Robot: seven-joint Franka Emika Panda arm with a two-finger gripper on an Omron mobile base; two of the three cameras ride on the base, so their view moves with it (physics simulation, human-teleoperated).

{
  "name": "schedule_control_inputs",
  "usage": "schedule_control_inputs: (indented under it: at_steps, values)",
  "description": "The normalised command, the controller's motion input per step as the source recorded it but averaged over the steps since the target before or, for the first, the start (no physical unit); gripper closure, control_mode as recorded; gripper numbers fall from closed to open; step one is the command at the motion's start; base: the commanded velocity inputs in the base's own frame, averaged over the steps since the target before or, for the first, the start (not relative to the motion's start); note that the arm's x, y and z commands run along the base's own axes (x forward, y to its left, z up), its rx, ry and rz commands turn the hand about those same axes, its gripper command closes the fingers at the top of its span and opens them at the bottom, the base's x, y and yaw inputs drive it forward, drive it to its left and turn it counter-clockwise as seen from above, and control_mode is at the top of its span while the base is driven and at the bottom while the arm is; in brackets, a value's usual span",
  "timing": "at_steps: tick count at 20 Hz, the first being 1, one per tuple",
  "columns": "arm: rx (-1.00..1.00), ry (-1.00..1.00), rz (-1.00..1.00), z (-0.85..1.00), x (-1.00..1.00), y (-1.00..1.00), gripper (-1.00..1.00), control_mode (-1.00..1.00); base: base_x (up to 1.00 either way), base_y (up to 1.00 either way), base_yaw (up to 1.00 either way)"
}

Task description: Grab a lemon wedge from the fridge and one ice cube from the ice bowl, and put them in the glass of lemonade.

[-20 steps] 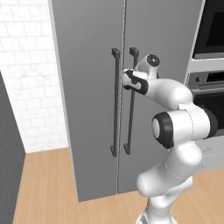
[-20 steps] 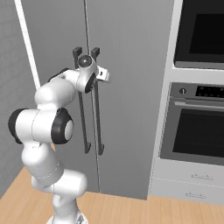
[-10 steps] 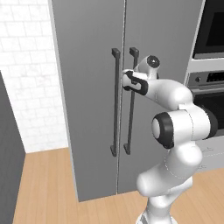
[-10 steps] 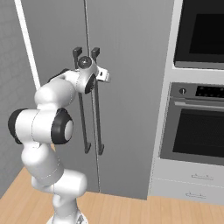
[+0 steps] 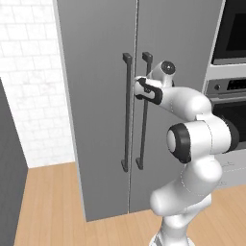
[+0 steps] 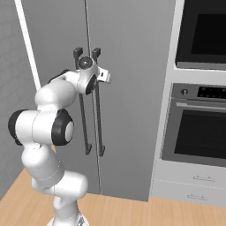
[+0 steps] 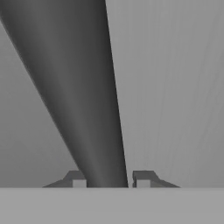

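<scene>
The fridge (image 5: 96,96) stands shut, its 2 doors meeting at a centre seam with 2 dark vertical bar handles side by side, 1 on each door. The arm reaches in at about the upper third of the doors, and the gripper (image 5: 140,89) sits at the right handle (image 5: 143,115), the bar nearer the oven (image 6: 198,128).

In the hand view the handle (image 7: 83,87) runs up at a slant to the left from between the 2 fingertips (image 7: 75,178), one tip on each side of it. The jaws are narrowed around the bar, with a sliver of gap showing on the right-hand tip (whether the pads press the bar yet I cannot tell).

The relation that matters: the bar's long axis is vertical and the jaws straddle it crosswise, so the grip is square to the handle. The door behind it would hinge at its outer right edge, so I judge the next move is an arcing pull away from the door face and out toward the oven side, rather than a straight tug.

The lemon wedge is presumably inside, behind these closed doors, so fetching it has not yet begun. The risk I see is the bar slipping out if the jaws are not fully seated before the pull.
</scene>
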Motion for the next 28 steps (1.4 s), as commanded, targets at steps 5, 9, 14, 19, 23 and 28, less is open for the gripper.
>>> schedule_control_inputs:
  at_steps: [5,9,14,19,23,28]
  values:
    - [0.00,-0.01,0.00,0.00,0.05,-0.25,1.00,-1.00,0.00,0.00,0.00]
    - [0.00,-0.06,-0.03,0.01,0.00,-0.59,1.00,-1.00,0.00,0.00,0.00]
    - [0.00,-0.06,-0.05,0.12,-0.03,-0.68,1.00,-1.00,0.00,0.00,0.00]
    - [0.00,-0.04,-0.08,0.28,-0.29,-0.85,1.00,-1.00,0.00,0.00,0.00]
    - [0.00,0.00,-0.10,0.41,-0.49,-0.99,1.00,-1.00,0.00,0.00,0.00]
    - [0.03,0.00,-0.11,0.41,-0.66,-1.00,1.00,-1.00,0.00,0.00,0.00]
